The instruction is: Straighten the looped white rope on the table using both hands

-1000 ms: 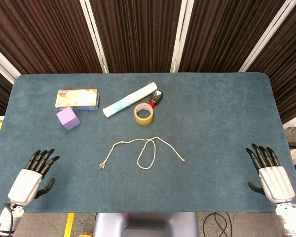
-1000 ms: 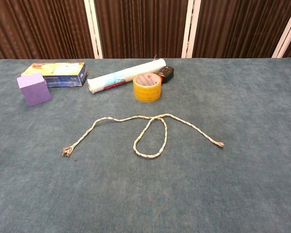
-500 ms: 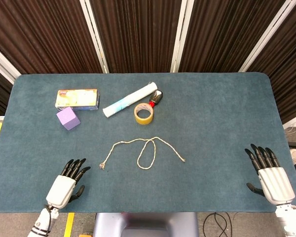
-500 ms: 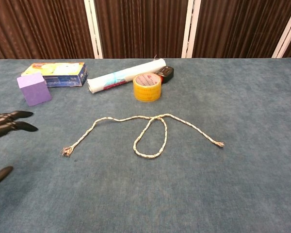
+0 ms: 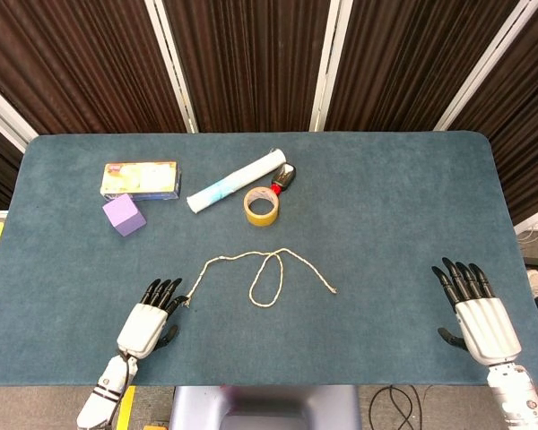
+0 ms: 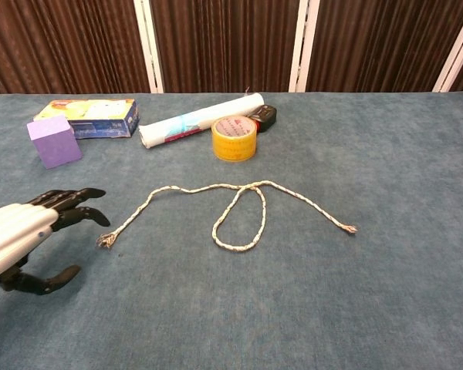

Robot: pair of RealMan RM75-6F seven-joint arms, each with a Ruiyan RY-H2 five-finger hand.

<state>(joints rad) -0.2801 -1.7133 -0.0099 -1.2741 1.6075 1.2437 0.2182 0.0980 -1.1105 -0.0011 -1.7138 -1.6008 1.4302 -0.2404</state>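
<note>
The white rope point(image 5: 262, 269) point(image 6: 239, 210) lies on the blue table with one loop point(image 6: 239, 223) in its middle and frayed ends at left point(image 6: 105, 241) and right point(image 6: 349, 228). My left hand point(image 5: 151, 319) point(image 6: 27, 231) hovers open just left of the left frayed end, its fingertips close to the end but apart from it. Far out at the table's right front edge, my right hand point(image 5: 477, 309) stays open with fingers spread, well away from the rope; the chest view does not show it.
Behind the rope stand a yellow tape roll point(image 5: 262, 206) point(image 6: 234, 138), a white rolled tube point(image 5: 237, 193), a small black and red object point(image 5: 285, 177), a purple cube point(image 5: 124, 215) and a flat yellow-blue box point(image 5: 140, 179).
My left hand has moved right and down, from the table's left front corner to the rope's left end. The right hand has shifted slightly left. The rope has not moved.
</note>
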